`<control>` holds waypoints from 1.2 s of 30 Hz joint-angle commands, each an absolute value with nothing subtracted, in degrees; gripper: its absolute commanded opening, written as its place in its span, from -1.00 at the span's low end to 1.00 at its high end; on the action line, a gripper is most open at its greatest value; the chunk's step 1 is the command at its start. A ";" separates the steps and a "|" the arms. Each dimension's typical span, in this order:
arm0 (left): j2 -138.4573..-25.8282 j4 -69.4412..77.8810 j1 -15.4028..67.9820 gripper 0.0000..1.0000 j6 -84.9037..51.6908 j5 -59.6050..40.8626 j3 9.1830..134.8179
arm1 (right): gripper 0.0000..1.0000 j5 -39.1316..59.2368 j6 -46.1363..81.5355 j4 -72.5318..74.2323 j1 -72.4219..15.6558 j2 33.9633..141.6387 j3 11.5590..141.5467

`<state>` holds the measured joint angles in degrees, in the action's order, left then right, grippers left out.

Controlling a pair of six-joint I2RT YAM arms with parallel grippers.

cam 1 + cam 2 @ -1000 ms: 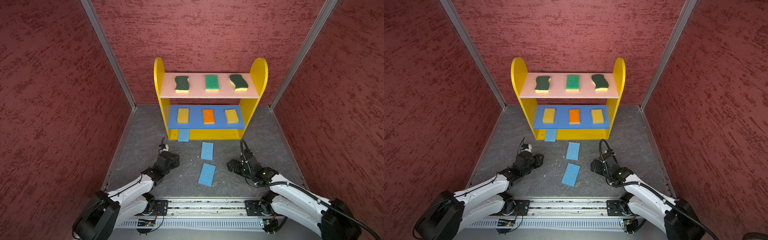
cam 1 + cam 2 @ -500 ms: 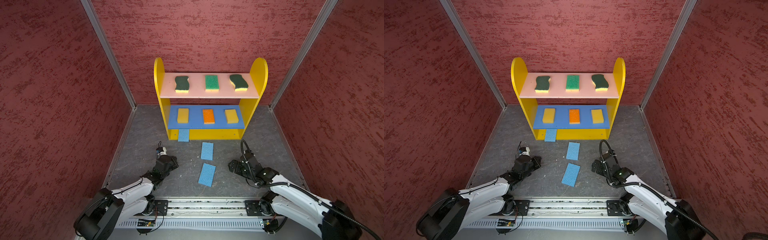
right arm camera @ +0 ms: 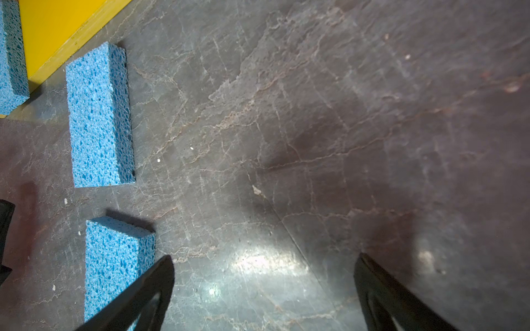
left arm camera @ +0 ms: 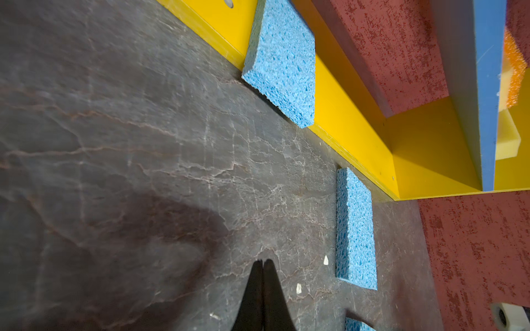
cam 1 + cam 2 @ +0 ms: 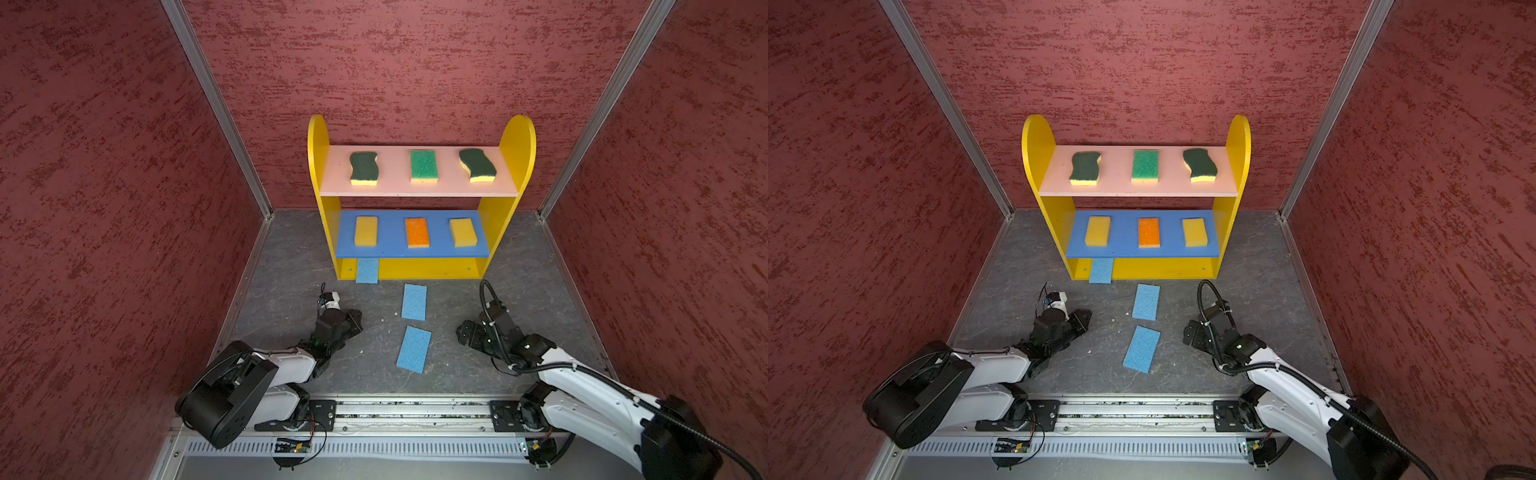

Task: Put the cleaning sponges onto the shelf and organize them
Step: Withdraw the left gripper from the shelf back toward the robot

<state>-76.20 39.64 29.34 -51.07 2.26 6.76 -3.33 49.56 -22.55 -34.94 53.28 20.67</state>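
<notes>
The shelf stands at the back wall. Its pink top board carries two dark-green wavy sponges with a bright green one between them. On the blue middle board lie two yellow sponges and an orange one. One blue sponge rests half over the bottom board's front edge. Two more blue sponges lie on the floor. My left gripper is shut and empty, left of them. My right gripper hangs open over bare floor, to their right.
Red textured walls close in the dark stone floor on three sides. A metal rail with both arm bases runs along the front edge. Small white crumbs dot the floor near the blue sponges.
My left gripper's jaws have closed on nothing, and the left arm's elbow has swung inward, away from the front edge. The right arm and all sponges have stayed put.
</notes>
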 commanded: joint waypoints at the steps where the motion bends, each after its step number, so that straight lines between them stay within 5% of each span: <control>1: -78.62 46.90 29.01 -0.92 -52.73 1.24 6.60 | 0.97 -4.48 50.12 -21.45 -35.24 52.39 20.23; 23: -104.09 80.81 34.48 -0.85 -69.62 8.81 6.53 | 0.97 -3.95 47.79 -19.42 -35.31 52.45 19.61; 28: -106.50 80.86 37.07 -0.81 -76.06 15.09 6.91 | 0.97 -4.54 47.05 -19.84 -35.24 51.38 19.63; 36: -110.38 80.94 35.61 -0.81 -82.35 11.13 11.07 | 0.97 -5.33 46.09 -20.45 -35.25 49.58 19.36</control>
<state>-109.34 80.09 36.14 -79.29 11.79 10.15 -3.33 47.03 -20.82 -34.94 50.30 20.03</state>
